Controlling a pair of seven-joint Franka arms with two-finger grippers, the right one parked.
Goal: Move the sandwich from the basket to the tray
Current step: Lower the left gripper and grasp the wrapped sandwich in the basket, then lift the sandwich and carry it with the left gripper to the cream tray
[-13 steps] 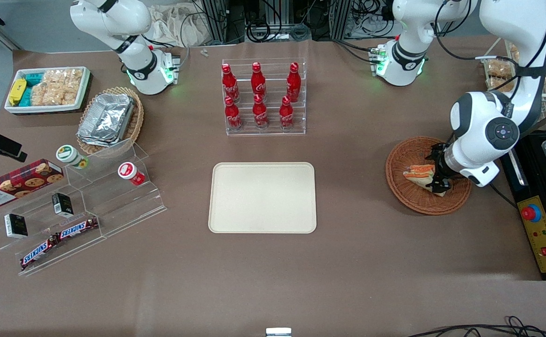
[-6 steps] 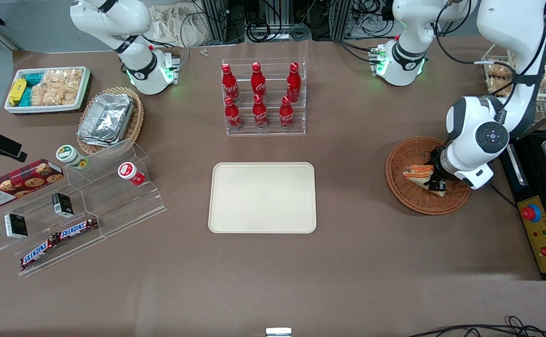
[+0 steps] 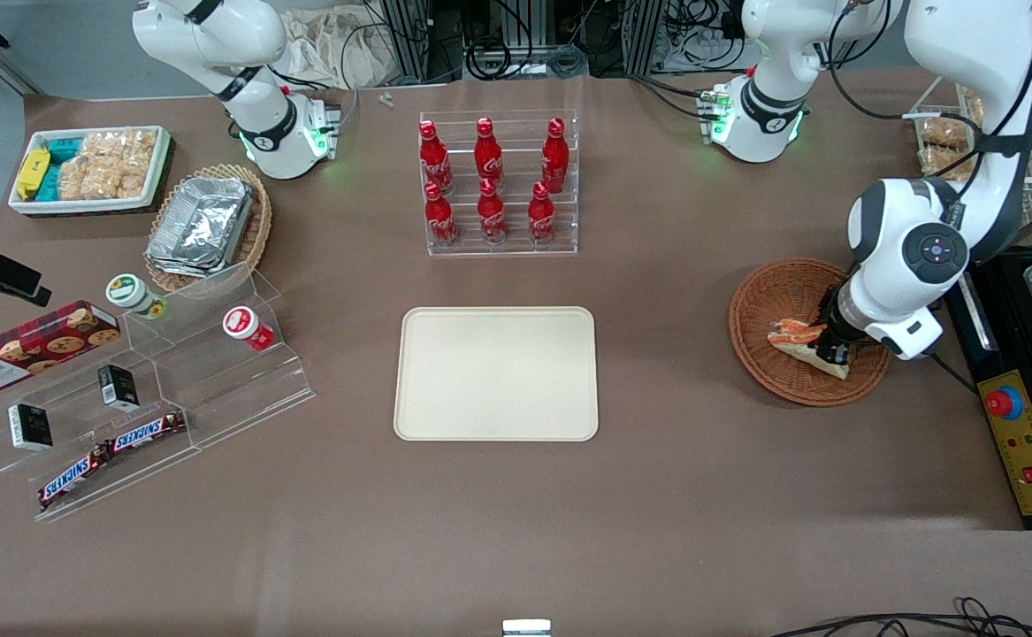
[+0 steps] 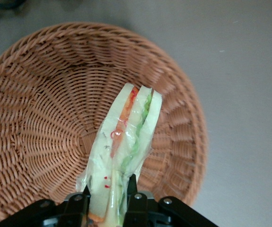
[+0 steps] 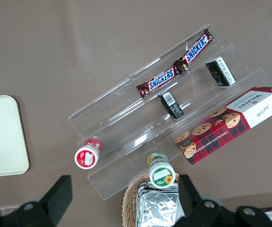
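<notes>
The sandwich (image 4: 126,142), a pale wedge with orange and green filling layers in clear wrap, stands on edge in the reddish-brown wicker basket (image 4: 41,118). My gripper (image 4: 108,198) is shut on the sandwich's thick end, one finger on each bread face. In the front view the gripper (image 3: 828,347) sits low in the basket (image 3: 772,292) at the working arm's end of the table, with the sandwich (image 3: 796,337) sticking out toward the tray. The cream tray (image 3: 496,373) lies flat at the table's middle with nothing on it.
An acrylic rack of red cola bottles (image 3: 498,181) stands farther from the front camera than the tray. A black control box with a red button (image 3: 1004,403) lies beside the basket. Acrylic steps with snacks (image 3: 140,389) are toward the parked arm's end.
The fingers have closed onto the sandwich. The sandwich has shifted slightly nearer the front camera and tilted within the basket; the wrist has turned a little.
</notes>
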